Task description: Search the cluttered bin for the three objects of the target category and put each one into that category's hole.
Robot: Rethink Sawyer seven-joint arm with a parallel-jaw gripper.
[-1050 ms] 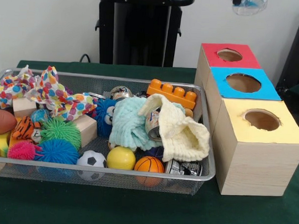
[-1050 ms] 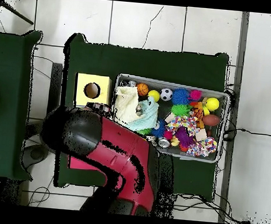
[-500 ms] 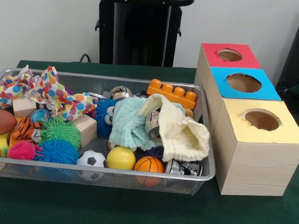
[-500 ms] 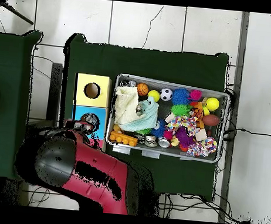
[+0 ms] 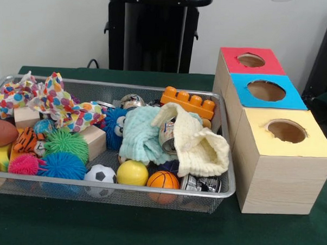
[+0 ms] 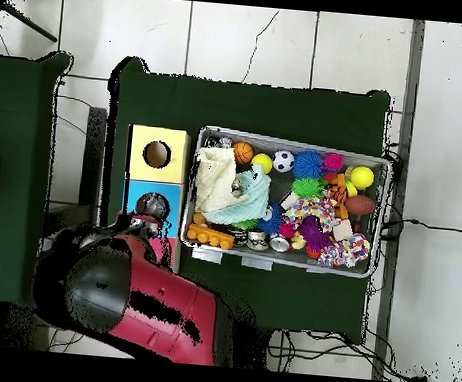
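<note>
Claw hidden — cans (image 5: 168,134) in bin (image 5: 149,190).

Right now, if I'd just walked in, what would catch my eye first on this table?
Probably the wire mesh bin, heaped with bright toys: spiky rubber balls at its left end, a small orange basketball at the front rim, and a cream knitted cloth draped over the pile. Beside it stands a row of three wooden boxes, each with a round hole, topped red, blue and yellow.
</note>
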